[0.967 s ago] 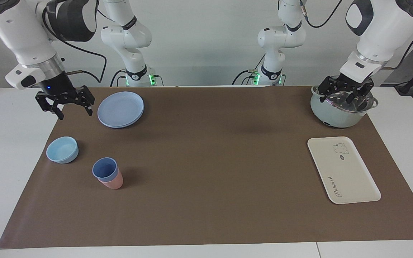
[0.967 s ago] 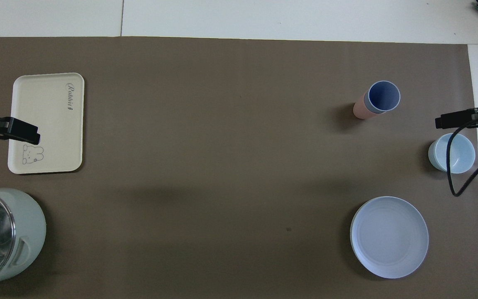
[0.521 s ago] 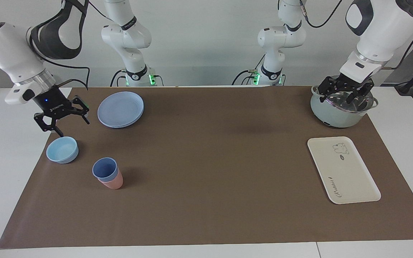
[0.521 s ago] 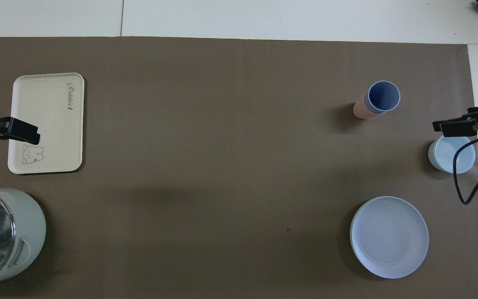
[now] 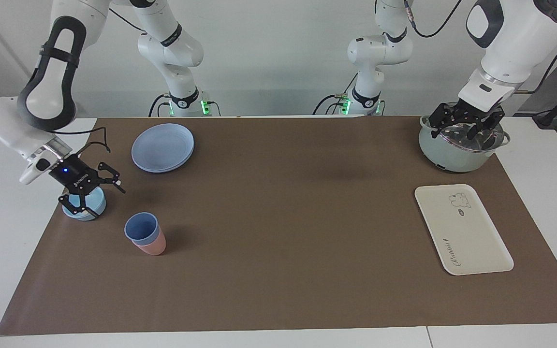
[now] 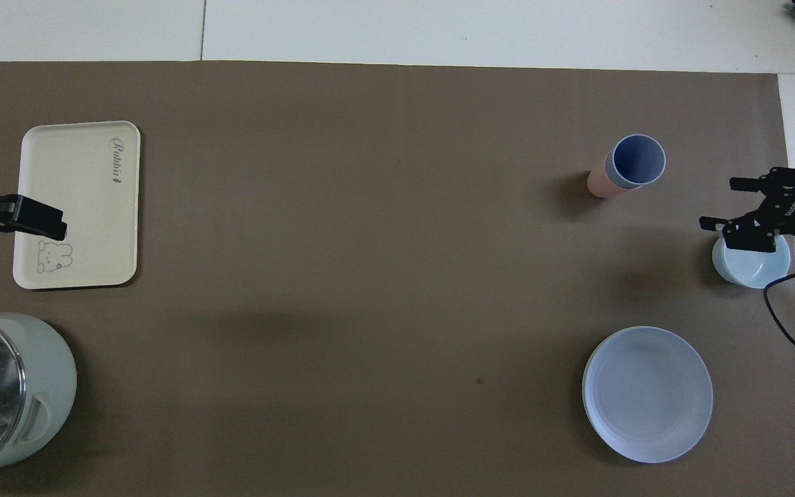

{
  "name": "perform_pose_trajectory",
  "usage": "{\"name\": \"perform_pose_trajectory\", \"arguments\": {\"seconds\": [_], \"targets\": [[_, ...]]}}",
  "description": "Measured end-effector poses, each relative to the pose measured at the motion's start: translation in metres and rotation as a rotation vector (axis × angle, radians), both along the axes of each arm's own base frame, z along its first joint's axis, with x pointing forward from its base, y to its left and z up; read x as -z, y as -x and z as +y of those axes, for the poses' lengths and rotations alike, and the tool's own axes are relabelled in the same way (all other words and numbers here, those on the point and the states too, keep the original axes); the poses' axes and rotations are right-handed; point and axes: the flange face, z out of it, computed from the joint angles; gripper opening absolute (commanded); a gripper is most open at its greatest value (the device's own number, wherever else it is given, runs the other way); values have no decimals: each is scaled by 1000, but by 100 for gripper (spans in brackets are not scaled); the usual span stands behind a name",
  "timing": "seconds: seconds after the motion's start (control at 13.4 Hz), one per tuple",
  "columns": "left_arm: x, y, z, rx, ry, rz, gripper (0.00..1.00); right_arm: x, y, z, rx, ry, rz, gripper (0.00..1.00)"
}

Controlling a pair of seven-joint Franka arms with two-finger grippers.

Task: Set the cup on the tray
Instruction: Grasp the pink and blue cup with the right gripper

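Note:
The periwinkle-blue cup stands nested in a salmon-pink cup on the brown mat, toward the right arm's end; it also shows in the overhead view. The cream tray lies flat toward the left arm's end, and also shows in the overhead view. My right gripper is open and empty, low over the light-blue bowl, apart from the cup. My left gripper waits open over the tray.
A round blue plate lies nearer to the robots than the cup. The pot stands nearer to the robots than the tray. The bowl sits at the mat's edge beside the cup. The brown mat covers the table's middle.
My right gripper has come down to just over the bowl. The left arm, cup and tray have not moved.

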Motion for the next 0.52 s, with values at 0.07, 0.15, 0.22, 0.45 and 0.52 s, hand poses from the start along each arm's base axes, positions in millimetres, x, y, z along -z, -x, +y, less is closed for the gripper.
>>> {"name": "perform_pose_trajectory", "arguments": {"seconds": [0.07, 0.15, 0.22, 0.45, 0.52], "targets": [[0, 0, 0, 0, 0, 0, 100, 8, -2, 3, -2, -27, -23, 100], [0, 0, 0, 0, 0, 0, 100, 15, -4, 6, -8, -54, -49, 100], [0, 0, 0, 0, 0, 0, 100, 28, -6, 9, -21, -90, -90, 100], [0, 0, 0, 0, 0, 0, 100, 72, -11, 15, -22, -176, -155, 100], [0, 0, 0, 0, 0, 0, 100, 79, -12, 18, -11, -201, -169, 100]]}}
